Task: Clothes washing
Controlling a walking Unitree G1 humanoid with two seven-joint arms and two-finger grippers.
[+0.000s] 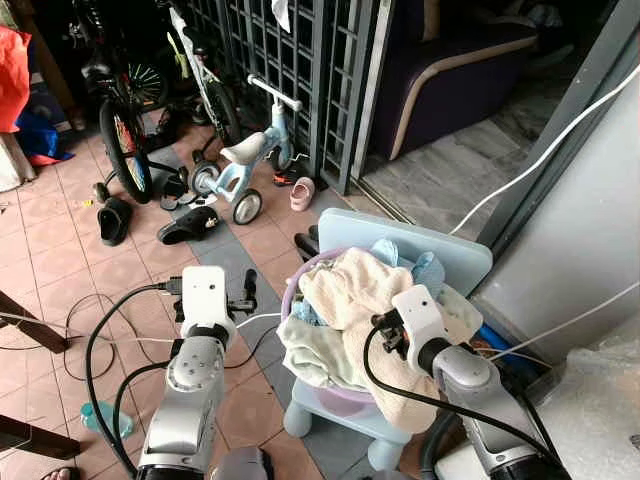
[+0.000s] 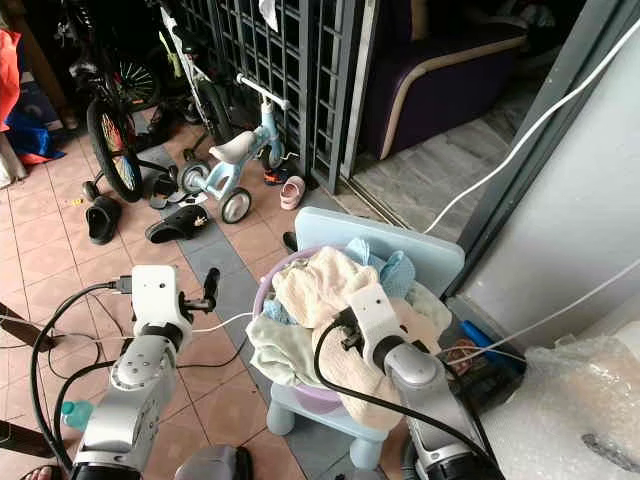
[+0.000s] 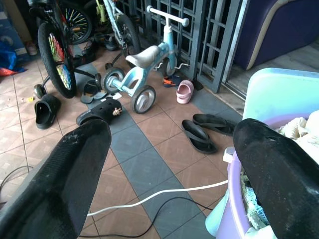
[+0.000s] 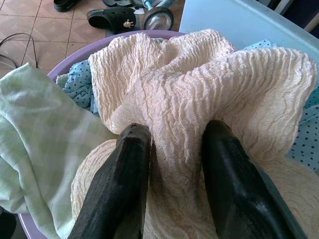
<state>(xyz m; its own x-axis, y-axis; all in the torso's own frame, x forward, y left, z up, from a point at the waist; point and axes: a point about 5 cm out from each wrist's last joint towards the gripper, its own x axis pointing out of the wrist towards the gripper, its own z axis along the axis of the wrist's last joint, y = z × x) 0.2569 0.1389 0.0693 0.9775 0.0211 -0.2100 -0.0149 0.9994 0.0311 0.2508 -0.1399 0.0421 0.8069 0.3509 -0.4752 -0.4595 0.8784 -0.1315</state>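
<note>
Here the cream crinkled cloth (image 4: 199, 94) lies heaped in the purple basin (image 1: 292, 290) on a pale blue stool (image 1: 440, 255). The right end effector (image 4: 172, 154) presses into it, fingers part-spread around a fold. The left end effector (image 3: 172, 164) hovers wide open beside the basin.

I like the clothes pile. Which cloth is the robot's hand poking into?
The cream crinkly cloth on top; the right hand presses into it. The pale green checked cloth and blue dotted one lie beside.

Clothes (image 1: 352, 300) heaped in a basin (image 2: 262, 285) on a chair (image 1: 450, 255), with a tricycle (image 1: 245, 165) behind to its left
</note>
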